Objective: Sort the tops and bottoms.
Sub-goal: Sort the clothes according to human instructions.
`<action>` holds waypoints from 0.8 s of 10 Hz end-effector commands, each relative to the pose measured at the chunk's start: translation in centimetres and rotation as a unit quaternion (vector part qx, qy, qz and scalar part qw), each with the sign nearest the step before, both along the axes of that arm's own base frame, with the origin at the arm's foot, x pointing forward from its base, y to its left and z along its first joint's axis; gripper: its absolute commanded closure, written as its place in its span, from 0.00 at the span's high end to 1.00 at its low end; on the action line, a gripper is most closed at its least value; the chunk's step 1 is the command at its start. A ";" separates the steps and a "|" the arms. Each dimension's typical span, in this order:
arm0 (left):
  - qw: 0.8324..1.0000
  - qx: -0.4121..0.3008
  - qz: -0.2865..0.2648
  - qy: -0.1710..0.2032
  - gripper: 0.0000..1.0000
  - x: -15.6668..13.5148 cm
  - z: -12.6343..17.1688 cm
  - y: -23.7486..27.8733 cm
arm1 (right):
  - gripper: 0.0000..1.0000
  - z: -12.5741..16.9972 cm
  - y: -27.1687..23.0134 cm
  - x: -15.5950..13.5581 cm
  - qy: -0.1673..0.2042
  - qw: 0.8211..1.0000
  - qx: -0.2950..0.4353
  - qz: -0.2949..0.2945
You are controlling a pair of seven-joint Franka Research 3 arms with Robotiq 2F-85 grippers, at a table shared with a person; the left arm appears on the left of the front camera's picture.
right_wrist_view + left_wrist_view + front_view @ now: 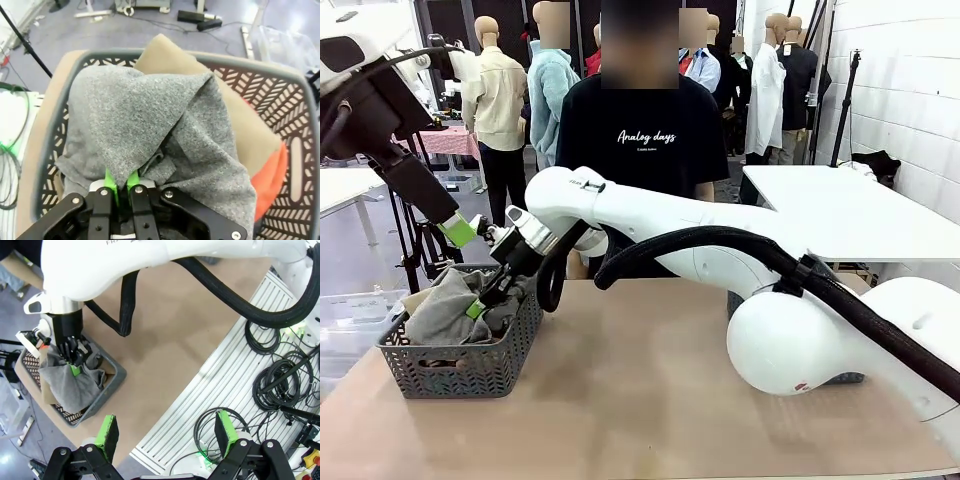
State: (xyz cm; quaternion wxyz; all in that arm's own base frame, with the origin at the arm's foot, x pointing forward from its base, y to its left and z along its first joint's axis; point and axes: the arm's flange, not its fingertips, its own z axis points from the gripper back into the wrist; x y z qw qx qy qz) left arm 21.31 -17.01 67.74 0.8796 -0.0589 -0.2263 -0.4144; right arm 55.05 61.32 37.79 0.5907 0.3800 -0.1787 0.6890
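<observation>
Reaching across to the basket [460, 372] at the table's left, your right gripper [121, 186] pinches the heather grey garment [150, 120] lying atop the others there, while your left gripper [165, 432] hangs wide, empty.

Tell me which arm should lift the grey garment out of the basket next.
Neither; it stays there. The right gripper is shut on the grey garment inside the basket. The left gripper hangs open, high up, holding nothing.
</observation>
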 end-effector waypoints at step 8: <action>1.000 -0.002 0.002 0.001 1.00 0.0 0.0 0.1 | 1.00 10.0 -0.6 -0.6 -0.046 0.998 0.010 -0.040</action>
